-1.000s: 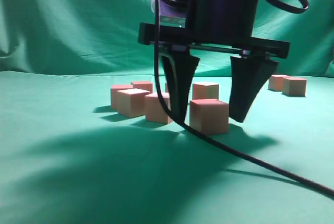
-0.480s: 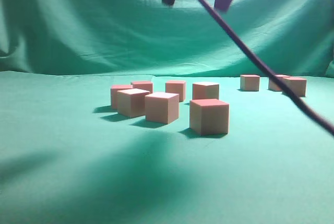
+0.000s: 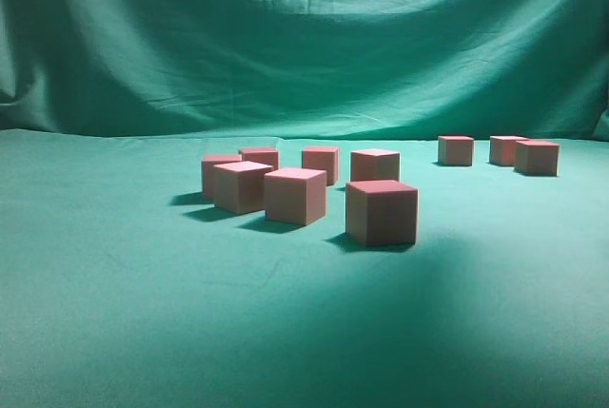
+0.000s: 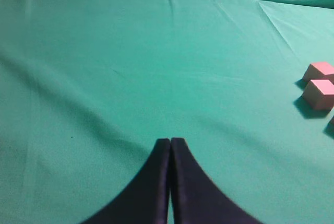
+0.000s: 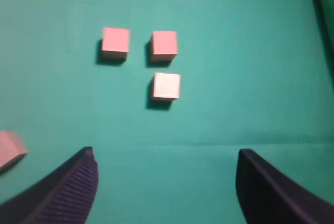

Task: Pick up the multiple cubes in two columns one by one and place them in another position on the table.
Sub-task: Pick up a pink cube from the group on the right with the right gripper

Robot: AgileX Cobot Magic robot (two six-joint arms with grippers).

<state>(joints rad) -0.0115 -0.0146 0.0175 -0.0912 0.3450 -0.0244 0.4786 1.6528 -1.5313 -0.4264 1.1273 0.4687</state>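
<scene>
Cubes (image 3: 381, 211) sit on table (image 3: 114, 313); right gripper (image 5: 164, 182) wide, empty; left gripper (image 4: 170, 145) closed, empty

Ten identical salmon-pink cubes (image 3: 382, 211) rest flat on the green cloth surface (image 3: 143, 313), none stacked. Seven form a loose cluster at centre in two rough columns, the nearest standing slightly apart at front right. Three cubes (image 3: 537, 157) sit well apart at far right, close together but not touching.
</scene>
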